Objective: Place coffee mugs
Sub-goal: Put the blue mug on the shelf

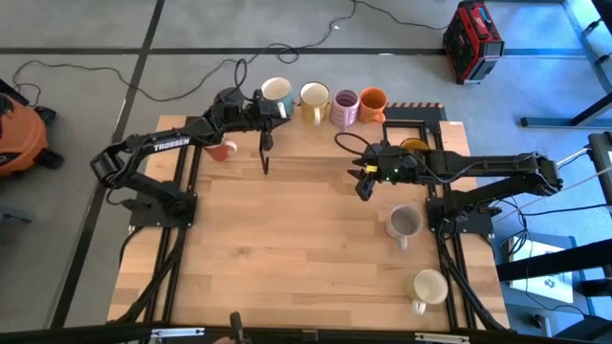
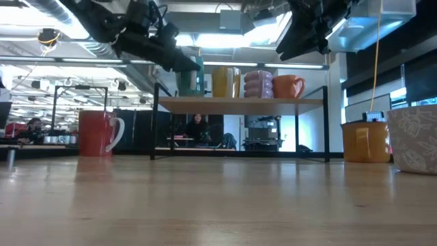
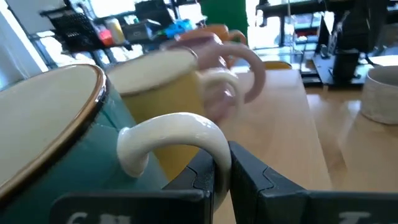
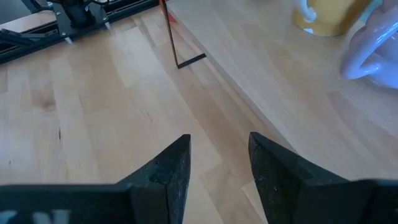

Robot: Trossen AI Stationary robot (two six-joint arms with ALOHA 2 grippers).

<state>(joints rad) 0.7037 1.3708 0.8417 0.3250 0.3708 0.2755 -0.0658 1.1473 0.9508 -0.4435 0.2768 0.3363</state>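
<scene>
A raised wooden shelf (image 1: 287, 129) stands at the table's far edge. On it, in a row, are a yellow mug (image 1: 314, 101), a purple mug (image 1: 344, 108) and an orange mug (image 1: 373, 102). My left gripper (image 1: 274, 111) is shut on a teal mug (image 3: 56, 124) with a cream inside. My right gripper (image 1: 363, 187) is open and empty above the table, near the shelf's front edge (image 4: 249, 93). A red mug (image 1: 223, 150), a mustard mug (image 1: 414, 145), a grey mug (image 1: 404, 223) and a cream mug (image 1: 428, 286) stand upright on the table. My left gripper pinches the teal mug's white handle (image 3: 214, 152) at its lower end between its two fingers (image 3: 249, 180). The fingers come about level, slanting in from the table's left. The mug is upright just above the shelf (image 2: 190, 80), at the left end of the row.
The shelf's thin black legs (image 1: 265, 158) stand on the table. The red mug stands under my left arm. The grey and cream mugs are near the right arm's base (image 1: 459, 205). Bare wood (image 1: 287, 248) lies in the middle and near part of the table.
</scene>
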